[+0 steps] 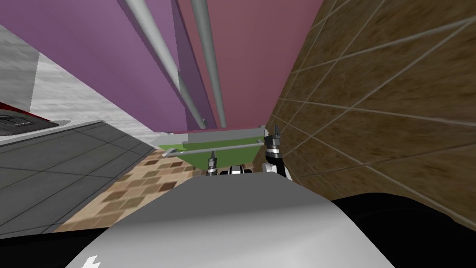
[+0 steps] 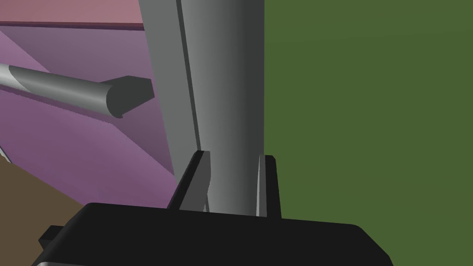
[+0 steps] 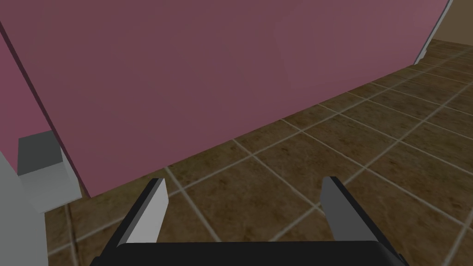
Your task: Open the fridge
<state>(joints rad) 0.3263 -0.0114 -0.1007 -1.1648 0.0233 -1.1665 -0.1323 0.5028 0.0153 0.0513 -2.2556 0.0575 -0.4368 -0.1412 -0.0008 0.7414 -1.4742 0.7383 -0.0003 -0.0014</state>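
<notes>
Kitchen corner: brown tiled wall (image 1: 381, 93) on the right, checkered floor (image 1: 148, 181) below. Left gripper (image 2: 233, 157) is clamped on the grey handle bar (image 2: 226, 92) of the green drawer front (image 2: 369, 115), fingers pressing both its sides. Right gripper (image 3: 245, 182) is spread wide, holding nothing, just off the pink door (image 3: 208, 69). Fridge (image 1: 139, 56) stands straight ahead, with two long grey handles (image 1: 155, 42) up its middle and the drawer along its bottom edge.
</notes>
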